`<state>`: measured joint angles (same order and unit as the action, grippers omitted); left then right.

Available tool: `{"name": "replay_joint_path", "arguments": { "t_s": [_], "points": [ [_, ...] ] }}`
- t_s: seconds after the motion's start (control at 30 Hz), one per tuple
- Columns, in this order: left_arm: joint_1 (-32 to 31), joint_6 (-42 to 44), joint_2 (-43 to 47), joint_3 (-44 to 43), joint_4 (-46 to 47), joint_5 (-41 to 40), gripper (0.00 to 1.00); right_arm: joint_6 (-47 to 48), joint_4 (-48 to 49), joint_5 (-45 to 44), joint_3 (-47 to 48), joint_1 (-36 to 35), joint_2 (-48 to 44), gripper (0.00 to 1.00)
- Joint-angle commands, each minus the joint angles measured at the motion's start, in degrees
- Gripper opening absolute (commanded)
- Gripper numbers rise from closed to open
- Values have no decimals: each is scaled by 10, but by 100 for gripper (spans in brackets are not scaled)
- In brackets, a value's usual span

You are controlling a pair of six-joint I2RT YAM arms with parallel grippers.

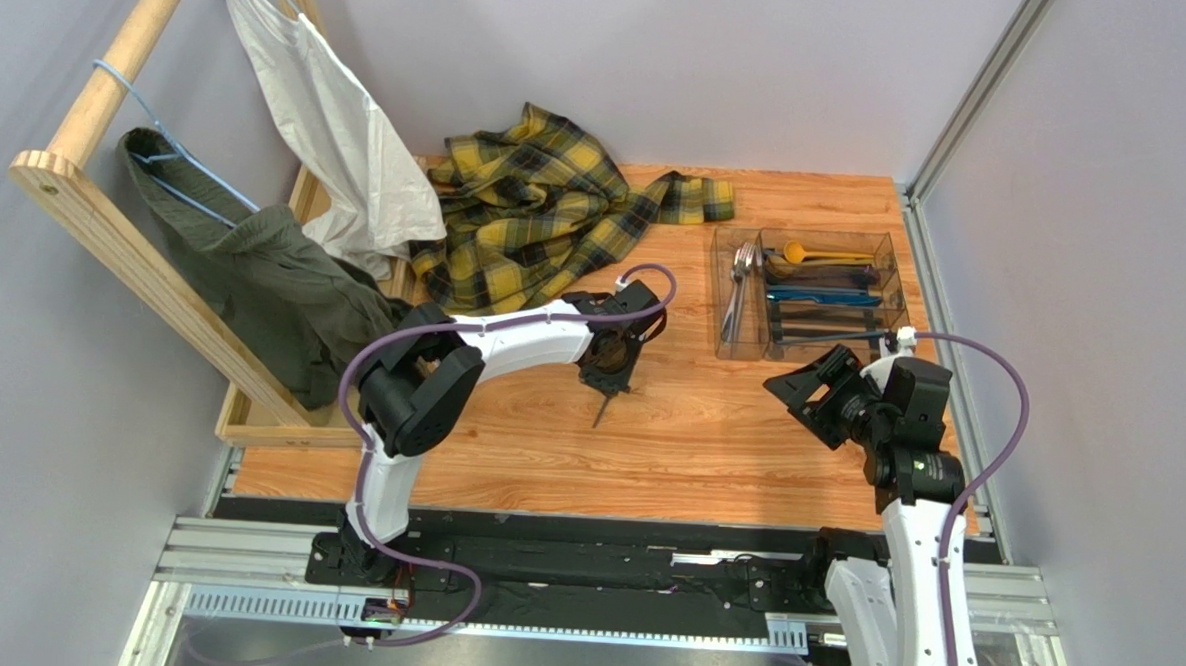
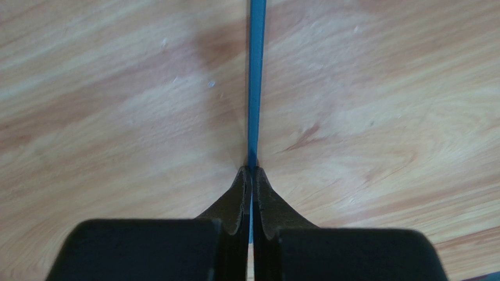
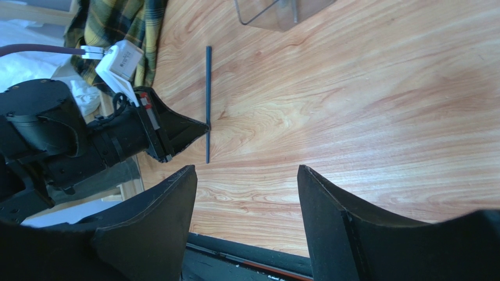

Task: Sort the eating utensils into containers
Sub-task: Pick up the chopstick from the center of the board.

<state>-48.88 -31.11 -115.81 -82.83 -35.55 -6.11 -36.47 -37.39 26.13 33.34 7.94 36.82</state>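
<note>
table (image 1: 700,443): smooth wood top. A thin piece lying flat on it leaves little to get under.
tray (image 1: 901,279): clear plastic, upper right of the top view, well apart from the stick. Holds a gold spoon (image 1: 821,256), teal pieces (image 1: 826,297), dark pieces (image 1: 825,331) and silver pieces (image 1: 740,280) in the leftmost slot.
right gripper (image 3: 245,175): jaws wide apart, nothing between them. Sits right of centre in the top view, below the tray.
left gripper (image 2: 251,175): pinched tight on the stick, middle of the top view.
stick (image 2: 256,82): slim and straight. Reads blue in the left wrist view, dark in the right wrist view.
handling: I judge it light, stiff and slick. It will likely pivot or slide in a narrow two-pad pinch.
hold point: the right wrist view shows the pinch off-centre, nearer the stick's lower end in frame, so the longer part overhangs. A mid-length hold would swing less.
hidden: the stick's far end is cut off in the left wrist view. In the top view the gripper covers most of it.
unclear: can't tell if the stick is off the wood or touching it. Tray dividers are hard to trace through the clear plastic, so I can't tell which slot takes sticks.
</note>
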Motion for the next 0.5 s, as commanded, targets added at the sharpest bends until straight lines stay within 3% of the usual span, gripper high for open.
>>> {"name": "replay_joint_path", "arguments": {
  "t_s": [0.0, 0.17, 0.47],
  "points": [
    [0, 25, 70, 42, 5, -9, 0, -17, 50, 46, -12, -1, -21, 69],
    [-9, 32, 126, 81, 26, 1, 0, -19, 64, 66, -16, -1, -22, 76],
    [-45, 58, 188, 76, 34, 50, 0, -42, 96, 97, -31, -2, -20, 79]
  ]
}}
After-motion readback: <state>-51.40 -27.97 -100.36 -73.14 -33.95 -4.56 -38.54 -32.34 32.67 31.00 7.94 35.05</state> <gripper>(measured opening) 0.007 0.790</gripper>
